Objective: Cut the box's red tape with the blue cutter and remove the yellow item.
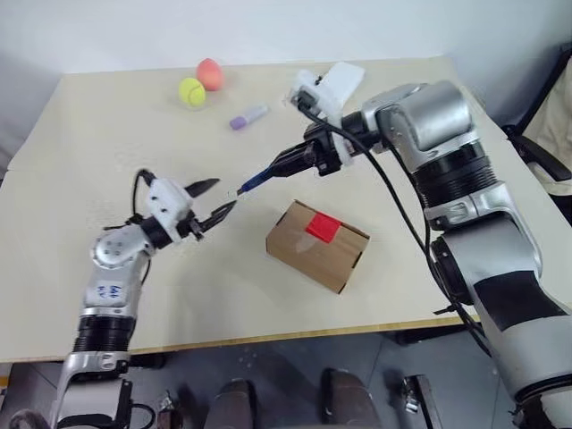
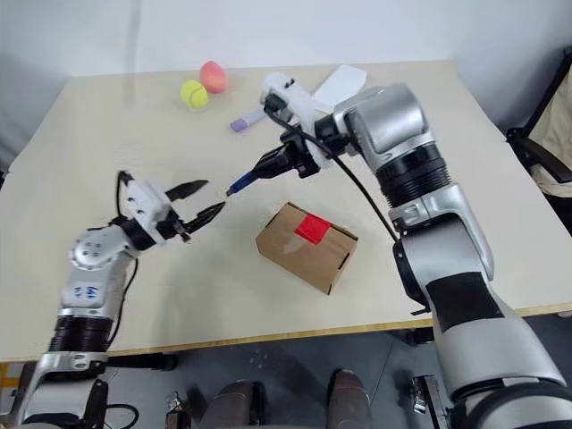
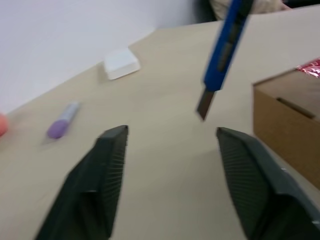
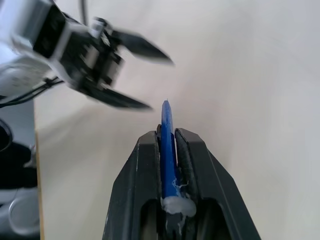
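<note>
Just 1 box [image 1: 317, 246], 1 blue cutter [image 1: 254, 183]

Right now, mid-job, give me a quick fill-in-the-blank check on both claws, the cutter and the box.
1. The blue cutter is clamped in the ____ claw.
2. The left claw is ____ and holds nothing.
3. The red tape on the box looks ____.
4. The cutter's blade hangs ____ the tabletop.

Missing words: right; open; uncut; above

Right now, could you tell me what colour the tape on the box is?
Red tape, clearest in the left eye view.
</note>
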